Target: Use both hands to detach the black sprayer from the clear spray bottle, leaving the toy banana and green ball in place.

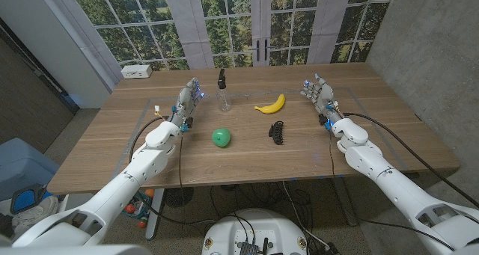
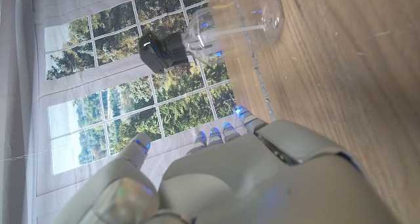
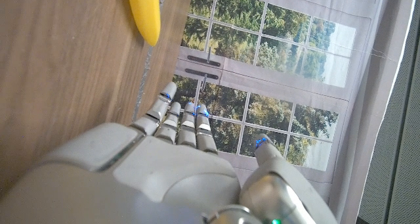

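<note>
The clear spray bottle (image 1: 223, 100) stands upright at the table's far middle with the black sprayer (image 1: 221, 78) on top. In the left wrist view I see the bottle (image 2: 236, 23) and its sprayer (image 2: 164, 50) ahead of my fingers. My left hand (image 1: 187, 99) stands open to the bottle's left, apart from it and holding nothing. The yellow toy banana (image 1: 271, 104) lies right of the bottle, and its tip (image 3: 146, 14) shows in the right wrist view. The green ball (image 1: 221, 137) sits nearer me. My right hand (image 1: 320, 95) stands open right of the banana, fingers extended.
A black hair claw clip (image 1: 278, 131) lies right of the ball. A white box (image 1: 137, 71) sits at the far left corner of the wooden table (image 1: 374, 146). Windows stand behind the far edge. Cables run along both arms.
</note>
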{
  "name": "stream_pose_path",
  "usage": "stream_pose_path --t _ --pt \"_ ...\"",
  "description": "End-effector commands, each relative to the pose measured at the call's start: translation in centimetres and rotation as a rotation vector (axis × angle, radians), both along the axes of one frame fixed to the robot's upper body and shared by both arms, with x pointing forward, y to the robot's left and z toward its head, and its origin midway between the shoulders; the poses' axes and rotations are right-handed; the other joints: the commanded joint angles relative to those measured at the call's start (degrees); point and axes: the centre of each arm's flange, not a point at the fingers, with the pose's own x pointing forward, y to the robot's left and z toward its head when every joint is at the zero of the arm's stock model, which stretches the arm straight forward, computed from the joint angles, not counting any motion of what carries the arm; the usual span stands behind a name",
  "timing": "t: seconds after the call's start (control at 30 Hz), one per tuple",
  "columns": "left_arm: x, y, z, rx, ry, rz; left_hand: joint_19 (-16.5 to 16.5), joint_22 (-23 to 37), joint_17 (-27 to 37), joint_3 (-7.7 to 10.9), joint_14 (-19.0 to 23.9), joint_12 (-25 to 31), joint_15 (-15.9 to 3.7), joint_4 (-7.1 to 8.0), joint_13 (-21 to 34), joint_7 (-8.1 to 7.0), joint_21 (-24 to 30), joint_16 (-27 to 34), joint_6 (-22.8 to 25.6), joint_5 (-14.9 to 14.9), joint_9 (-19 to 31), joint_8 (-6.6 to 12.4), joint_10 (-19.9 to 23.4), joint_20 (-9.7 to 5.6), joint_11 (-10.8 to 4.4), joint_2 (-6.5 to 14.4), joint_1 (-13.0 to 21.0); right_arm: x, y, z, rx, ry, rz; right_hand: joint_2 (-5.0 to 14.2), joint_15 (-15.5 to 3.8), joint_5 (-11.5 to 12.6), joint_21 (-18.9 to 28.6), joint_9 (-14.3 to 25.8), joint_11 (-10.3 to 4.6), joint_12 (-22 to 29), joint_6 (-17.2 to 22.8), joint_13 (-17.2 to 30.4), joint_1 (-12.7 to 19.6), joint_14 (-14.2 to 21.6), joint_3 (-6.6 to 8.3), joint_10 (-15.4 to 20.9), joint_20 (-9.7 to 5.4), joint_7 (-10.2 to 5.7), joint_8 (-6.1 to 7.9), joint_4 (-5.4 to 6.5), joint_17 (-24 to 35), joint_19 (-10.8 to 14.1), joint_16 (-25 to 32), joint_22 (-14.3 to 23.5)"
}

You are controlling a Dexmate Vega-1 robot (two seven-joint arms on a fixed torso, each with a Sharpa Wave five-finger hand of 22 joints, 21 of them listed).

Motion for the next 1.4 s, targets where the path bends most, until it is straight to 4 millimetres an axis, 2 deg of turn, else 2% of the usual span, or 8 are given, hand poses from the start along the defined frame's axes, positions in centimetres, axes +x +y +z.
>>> stream_pose_path --t 0.03,0.5,0.63,0.73,1.13,1.27,1.4 --pt "-0.1 -0.7 0.6 0.020 0.002 0.004 -0.3 0.1 0.1 0.31 -6.1 0.4 -0.24 -0.09 0.2 0.04 0.3 0.3 -2.9 0.3 0.3 0.11 -7.8 -0.27 -0.12 3.8 -0.1 1.2 -0.2 -1.2 -0.011 0.015 -0.013 -0.06 0.18 0.3 0.1 0.3 0.16 0.4 0.4 -0.1 0.7 0.5 0.33 0.6 -0.02 0.14 0.26 -0.37 0.0 0.4 0.4 0.2" --pt "0.1 -0.9 0.9 0.032 -0.014 0.025 0.3 0.1 0.1 0.39 -5.5 0.4 -0.32 -0.28 0.2 -0.08 0.4 0.3 -2.6 0.3 0.3 -0.20 -7.2 -0.21 -0.23 3.7 0.1 0.6 -0.2 -1.8 -0.032 -0.003 -0.049 0.15 0.53 0.1 -0.6 0.3 0.45 0.5 0.8 -0.5 1.2 0.9 0.37 1.2 0.25 0.48 0.23 -1.36 -0.8 1.2 0.6 0.2" --pt "0.0 -1.0 0.9 0.041 -0.016 0.030 0.5 0.0 0.1 0.42 -5.4 0.4 -0.34 -0.35 0.2 -0.13 0.4 0.3 -2.3 0.3 0.3 -0.21 -7.1 -0.21 -0.26 3.7 0.1 0.3 0.0 -1.8 -0.050 -0.013 -0.079 -0.13 0.88 0.0 -0.8 0.3 0.83 0.6 1.1 -0.8 2.1 1.5 0.59 1.7 0.71 0.84 0.26 -2.45 -1.4 2.0 0.7 0.2" --pt "0.0 -1.0 0.9 0.038 -0.017 0.033 0.6 0.0 0.1 0.44 -5.3 0.4 -0.36 -0.41 0.2 -0.10 0.4 0.3 -2.2 0.3 0.3 -0.27 -7.0 -0.21 -0.29 3.6 0.1 0.0 0.4 -1.5 -0.082 -0.031 -0.104 -0.39 1.02 -0.2 -1.3 0.2 0.97 0.6 1.2 -1.1 3.3 1.7 1.04 2.0 0.84 0.94 0.24 -3.87 -2.0 2.4 0.7 0.2" --pt "-0.3 -0.6 0.4 0.026 -0.011 0.048 0.8 0.0 0.1 0.49 -5.0 0.4 -0.30 -0.65 0.2 -0.17 0.3 0.2 -1.7 0.3 0.3 -0.45 -6.6 -0.07 -0.17 3.5 0.3 -0.9 2.9 0.2 -0.244 -0.111 -0.161 -1.11 1.37 -0.6 -2.3 0.2 1.19 0.5 1.5 -1.6 6.2 2.2 1.92 2.6 1.01 1.13 0.21 -7.20 -3.4 3.4 0.6 0.2" --pt "-0.4 -0.3 0.2 0.022 -0.010 0.054 1.3 0.0 0.1 0.50 -4.5 0.4 -0.30 -0.78 0.2 -0.13 0.5 0.3 -1.2 0.3 0.3 -0.44 -6.2 0.13 -0.26 3.3 0.3 -1.1 3.6 0.5 -0.284 -0.126 -0.167 -1.71 1.64 -0.5 -3.0 0.2 1.21 0.5 1.8 -1.9 8.3 2.6 2.52 2.9 1.16 1.25 0.31 -9.62 -4.3 4.0 0.7 0.2" --pt "-0.5 -0.1 0.1 0.020 -0.009 0.057 1.8 0.0 0.1 0.52 -4.0 0.5 -0.24 -0.91 0.2 -0.05 0.6 0.4 -0.8 0.2 0.3 -0.46 -5.8 0.19 -0.17 3.2 0.4 -1.3 4.4 0.9 -0.325 -0.143 -0.170 -2.23 1.79 -0.5 -3.5 0.2 1.16 0.4 1.8 -2.0 9.5 2.8 2.76 2.9 1.25 1.29 0.33 -10.90 -4.8 4.4 0.7 0.3"
